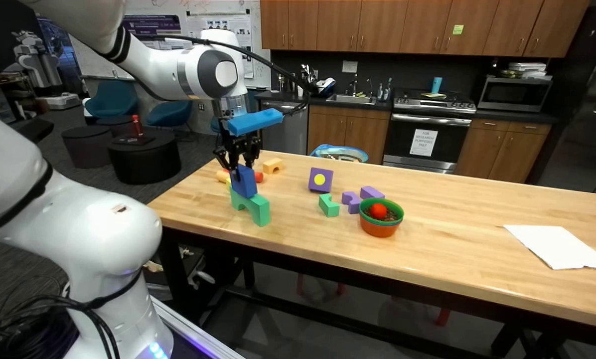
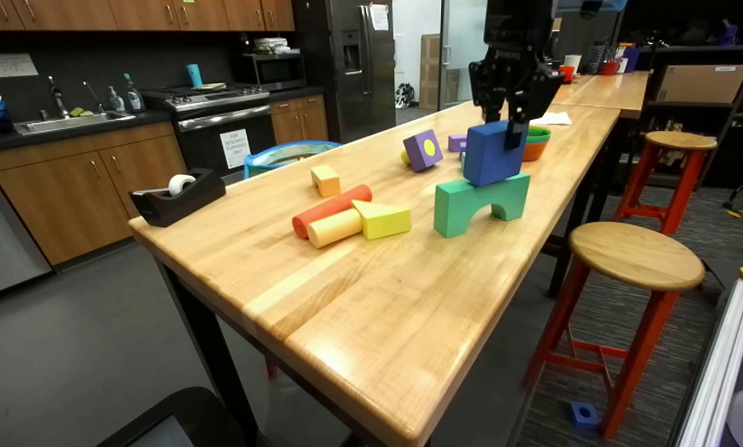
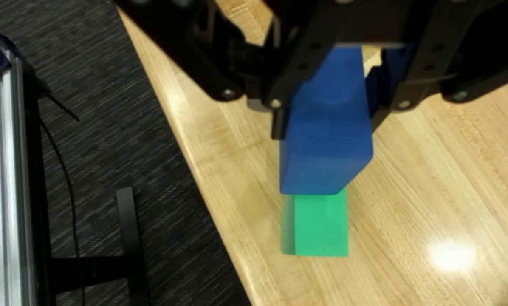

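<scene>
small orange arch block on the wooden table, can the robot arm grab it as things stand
Probably not right now: the black two-fingered gripper is closed on the blue rectangular block. Nothing visible covers the orange arch block, though, so with freed jaws it would likely be reachable.

The white arm [image 1: 111,224] stands at the near left; its forearm [image 1: 151,71] slants down to the right, the wrist [image 1: 224,73] is bent downward, and the black gripper [image 1: 243,172] points down, its two fingers [image 3: 280,123] set partway apart in a clamped grip.
</scene>
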Available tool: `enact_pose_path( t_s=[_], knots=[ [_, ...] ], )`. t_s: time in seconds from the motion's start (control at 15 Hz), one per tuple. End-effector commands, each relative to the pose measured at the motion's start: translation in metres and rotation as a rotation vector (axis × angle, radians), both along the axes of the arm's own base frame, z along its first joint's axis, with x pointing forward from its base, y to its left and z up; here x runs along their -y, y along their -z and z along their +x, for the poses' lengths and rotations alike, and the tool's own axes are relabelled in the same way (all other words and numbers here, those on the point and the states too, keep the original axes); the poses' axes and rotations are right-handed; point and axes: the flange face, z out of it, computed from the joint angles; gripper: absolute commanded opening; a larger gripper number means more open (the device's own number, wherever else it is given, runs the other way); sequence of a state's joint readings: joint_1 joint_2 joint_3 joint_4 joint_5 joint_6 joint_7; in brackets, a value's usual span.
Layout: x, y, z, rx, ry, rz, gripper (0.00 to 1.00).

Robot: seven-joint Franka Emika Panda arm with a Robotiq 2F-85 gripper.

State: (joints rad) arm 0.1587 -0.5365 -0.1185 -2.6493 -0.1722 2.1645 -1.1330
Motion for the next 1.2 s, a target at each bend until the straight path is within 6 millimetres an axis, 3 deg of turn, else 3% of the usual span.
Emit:
enact_pose_path(
  t_s=[0.0,1.13],
  knots=[
    [0.0009,0.0027,0.0040,-0.012,-0.004,0.012,0.16],
    [0.0059,-0.0044,0.0066,0.005,0.012,0.036,0.16]
  ],
)
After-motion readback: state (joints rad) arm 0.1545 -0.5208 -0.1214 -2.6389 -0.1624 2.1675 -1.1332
